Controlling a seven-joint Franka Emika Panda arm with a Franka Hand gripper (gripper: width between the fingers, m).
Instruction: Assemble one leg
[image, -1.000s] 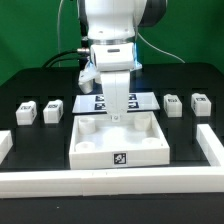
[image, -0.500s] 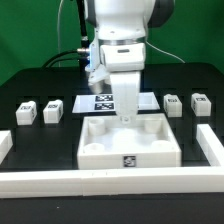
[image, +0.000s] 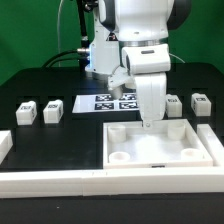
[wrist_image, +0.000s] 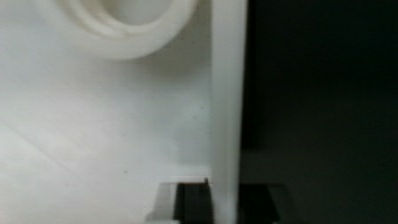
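Observation:
My gripper (image: 148, 122) is shut on the back wall of the large white tray (image: 160, 160), which stands at the exterior view's right. In the wrist view my gripper (wrist_image: 214, 202) has one dark fingertip on each side of the tray's thin wall (wrist_image: 228, 100), and a round corner socket (wrist_image: 128, 22) shows. Several legs lie apart from the tray: two small tagged blocks at the left (image: 26, 112) (image: 53, 109) and two at the right (image: 173, 104) (image: 200, 103). The right pair sits just behind the tray.
The marker board (image: 108, 101) lies behind the tray, partly hidden by my arm. A white rail (image: 50, 183) runs along the front, with a side piece at the right (image: 214, 140) close to the tray and a short piece at the left (image: 5, 144).
My gripper has moved to the exterior view's right, and the tray has slid with it from the middle to the right side.

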